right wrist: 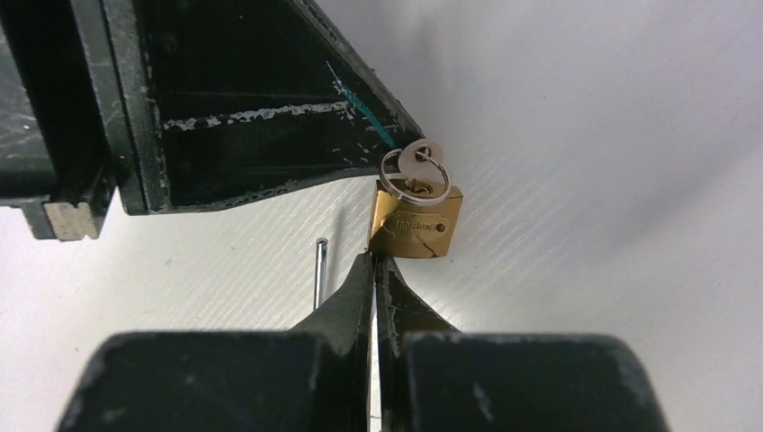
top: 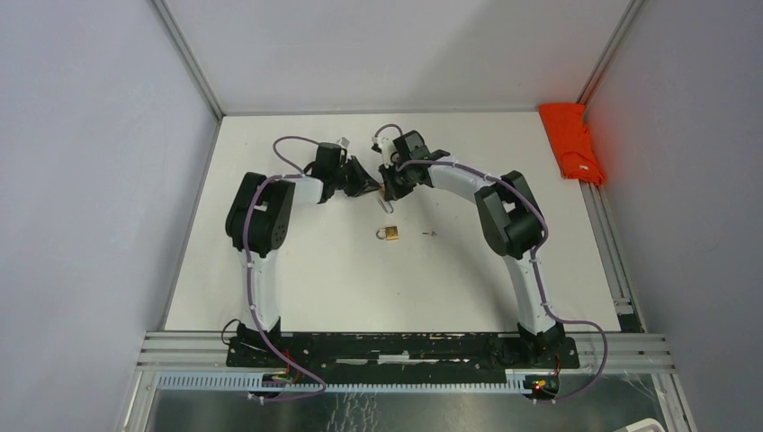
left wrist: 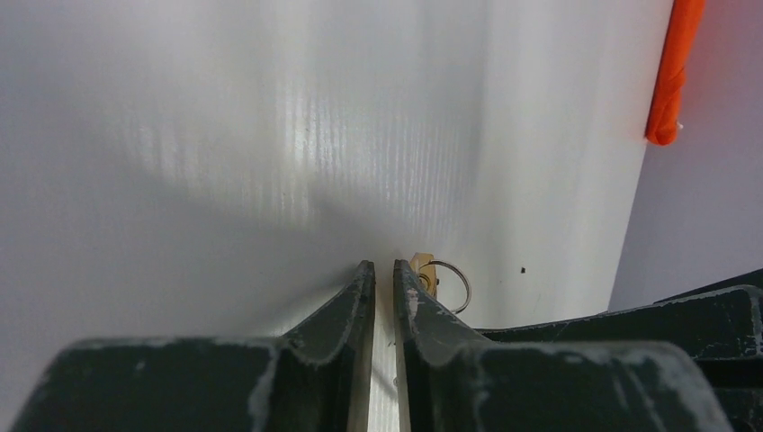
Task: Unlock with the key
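Right wrist view carries the only writing: a line stamped into the brass face of the padlock (right wrist: 416,223), upside down from here and too small to read. A thin green streak marks the black finger of the left gripper (left wrist: 383,265), which reaches in from the left of that view and ends just beside the split ring (right wrist: 405,180).

Left of the right gripper (right wrist: 374,261), the free leg of the padlock's open shackle shows over the white table (top: 270,288), partly hidden by a finger. In the top external view a second padlock (top: 389,234) lies nearer the bases, apart from both grippers. An orange cloth (top: 570,144) sits at the far right edge.

The left fingers stand almost together, a slit of table between them, gripping nothing. The right fingers are shut at the padlock's near corner, holding nothing. The padlock sits between the two gripper tips, toward the table's far side. It is squat, brass and scuffed at one corner. The silver round-headed key (right wrist: 421,158) stands at its far end, blade out of sight, with the ring drooping over the brass.
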Controlling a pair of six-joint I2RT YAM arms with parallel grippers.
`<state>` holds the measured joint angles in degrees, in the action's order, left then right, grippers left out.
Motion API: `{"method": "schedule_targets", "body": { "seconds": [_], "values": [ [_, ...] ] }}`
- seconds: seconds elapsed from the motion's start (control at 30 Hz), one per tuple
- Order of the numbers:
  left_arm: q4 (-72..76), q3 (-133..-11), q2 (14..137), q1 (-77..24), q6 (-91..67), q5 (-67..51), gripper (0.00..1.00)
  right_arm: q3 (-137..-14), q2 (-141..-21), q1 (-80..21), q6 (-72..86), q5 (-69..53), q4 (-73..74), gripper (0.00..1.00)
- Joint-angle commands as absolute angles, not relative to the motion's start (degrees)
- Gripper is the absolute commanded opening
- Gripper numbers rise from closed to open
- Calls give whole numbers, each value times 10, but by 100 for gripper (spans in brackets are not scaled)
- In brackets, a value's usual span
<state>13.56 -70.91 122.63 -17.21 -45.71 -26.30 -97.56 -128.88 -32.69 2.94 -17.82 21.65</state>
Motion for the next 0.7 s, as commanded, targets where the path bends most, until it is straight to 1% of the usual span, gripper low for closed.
{"method": "schedule_targets", "body": {
  "seconds": [0.0,0.07,0.17,0.23,0.33,0.43,0.67],
  "values": [
    [74,-730,1199,-176,-403,-188,20,-994,-1318,-332,27,-157,235,0],
    [51,-734,1183,-176,-390,-147,20,-997,-1322,-332,27,-150,239,0],
    [19,-740,1147,-175,-383,-51,20,-1020,-1333,-332,25,-130,261,0],
    [5,-753,1127,-175,-372,-17,20,-1031,-1337,-332,25,-121,272,0],
    [-29,-769,1097,-176,-361,-2,20,-1043,-1342,-331,21,-81,290,0],
    [-30,-755,1060,-179,-361,-2,20,-1066,-1354,-325,12,-31,318,0],
    [-36,-715,997,-217,-357,15,20,-1079,-1364,-302,5,15,336,0]
  ]
}}
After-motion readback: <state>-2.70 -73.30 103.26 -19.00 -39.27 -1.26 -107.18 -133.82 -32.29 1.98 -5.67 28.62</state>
